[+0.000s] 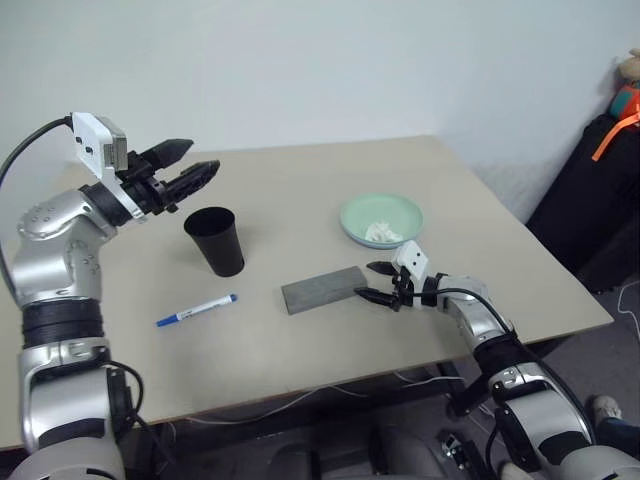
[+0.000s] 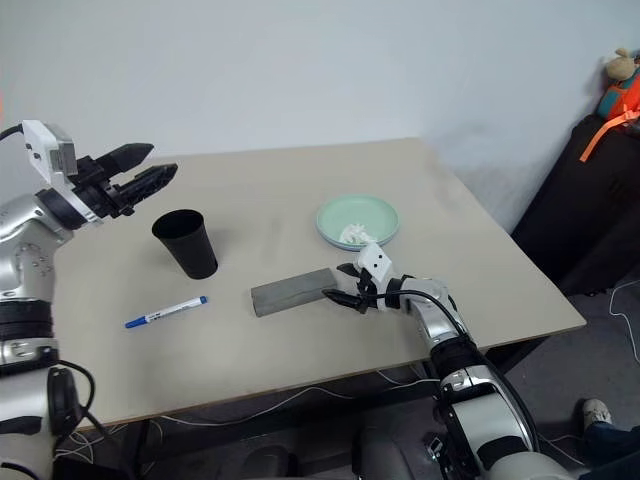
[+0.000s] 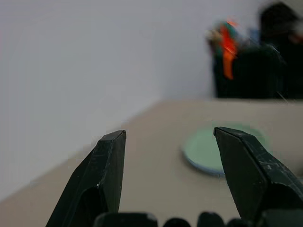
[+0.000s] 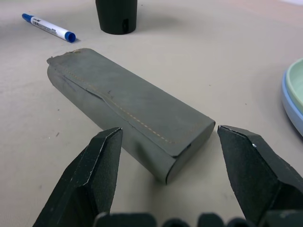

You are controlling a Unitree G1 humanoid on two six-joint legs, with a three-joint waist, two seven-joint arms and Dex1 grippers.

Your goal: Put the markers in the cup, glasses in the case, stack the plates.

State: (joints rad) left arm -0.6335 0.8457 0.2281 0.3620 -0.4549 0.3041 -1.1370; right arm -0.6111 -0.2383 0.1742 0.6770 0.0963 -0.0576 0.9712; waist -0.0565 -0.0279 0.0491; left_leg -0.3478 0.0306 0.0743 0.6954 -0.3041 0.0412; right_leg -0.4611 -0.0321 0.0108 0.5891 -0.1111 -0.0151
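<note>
Count of things on the table (image 1: 300, 190)

One marker (image 1: 196, 310), one black cup (image 1: 215, 240), one grey case (image 1: 322, 288) — closed. Two plates (image 1: 380, 220) stacked, mint green on light blue, with one white tissue wad (image 1: 382, 233) lying in the top one. Two grippers — left gripper (image 1: 192, 165) and right gripper (image 1: 372, 282).
</note>
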